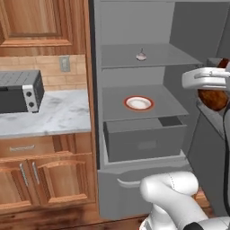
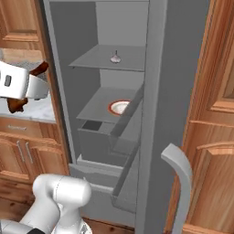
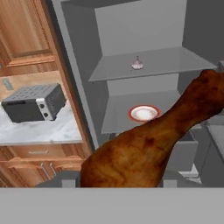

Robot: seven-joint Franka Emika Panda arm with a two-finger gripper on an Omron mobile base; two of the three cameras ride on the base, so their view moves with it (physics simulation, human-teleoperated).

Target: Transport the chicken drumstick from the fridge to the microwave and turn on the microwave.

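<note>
Small grey toaster oven (image 1: 20, 91) sits far left on the marble countertop (image 1: 63, 114). Right of it, the tall grey fridge (image 1: 134, 27) stands open: pale garlic bulb (image 1: 141, 56) on the upper shelf, red-rimmed white plate (image 1: 139, 103) below. End effector (image 1: 214, 92) is clamped on the glossy brown chicken drumstick (image 3: 144, 151), held outside the fridge, likely for carrying to the microwave.

No text, label, brand, number or sign can be read on anything in these pictures.
</note>
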